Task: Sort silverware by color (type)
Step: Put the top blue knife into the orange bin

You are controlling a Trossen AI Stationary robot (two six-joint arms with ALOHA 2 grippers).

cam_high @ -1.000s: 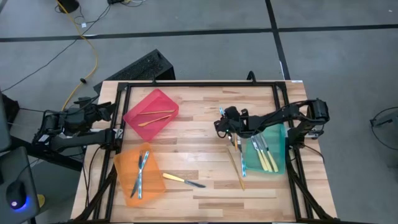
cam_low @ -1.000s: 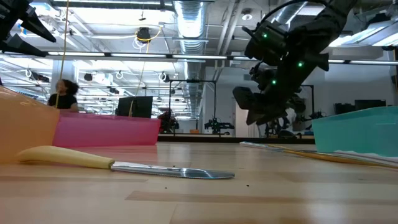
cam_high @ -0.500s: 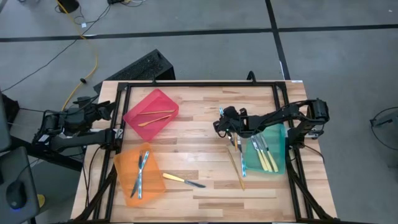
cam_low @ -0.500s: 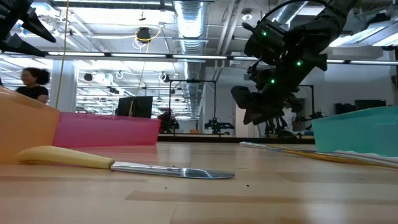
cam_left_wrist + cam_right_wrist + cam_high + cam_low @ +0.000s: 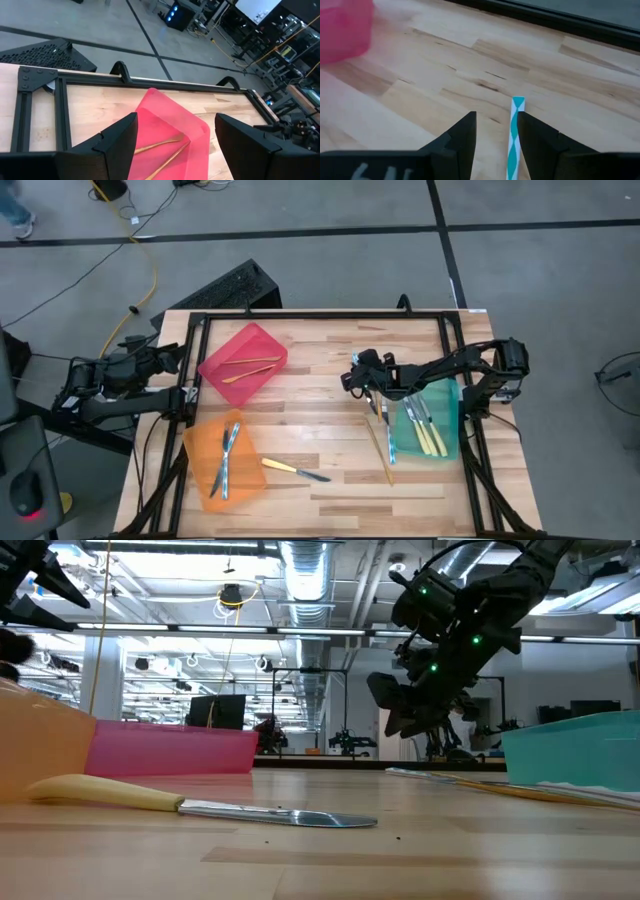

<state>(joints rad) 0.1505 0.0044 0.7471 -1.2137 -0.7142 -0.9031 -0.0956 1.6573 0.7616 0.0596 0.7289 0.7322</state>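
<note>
Holding: nothing; the right gripper (image 5: 356, 379) is part open over a silvery-blue piece (image 5: 514, 135), above the middle of the table (image 5: 320, 350), a little toward the right edge.
Left gripper (image 5: 172, 145): it waits off the left edge of the table, jaws spread wide, with nothing between them.
Sorted already: two gold pieces lie in the red bin (image 5: 245, 360) near the far left corner; silvery-blue pieces lie in the orange bin (image 5: 226, 457) at the near left corner; yellow-handled pieces lie in the green bin (image 5: 428, 420) by the right edge.
Loose: the silvery-blue piece lies under the right gripper; a yellow-handled knife (image 5: 294, 470) lies beside the orange bin; a gold piece (image 5: 380, 446) lies beside the green bin.
Advice: probably this piece belongs in the orange bin; the gripper should carry it high over the knife and release it low inside the bin.
</note>
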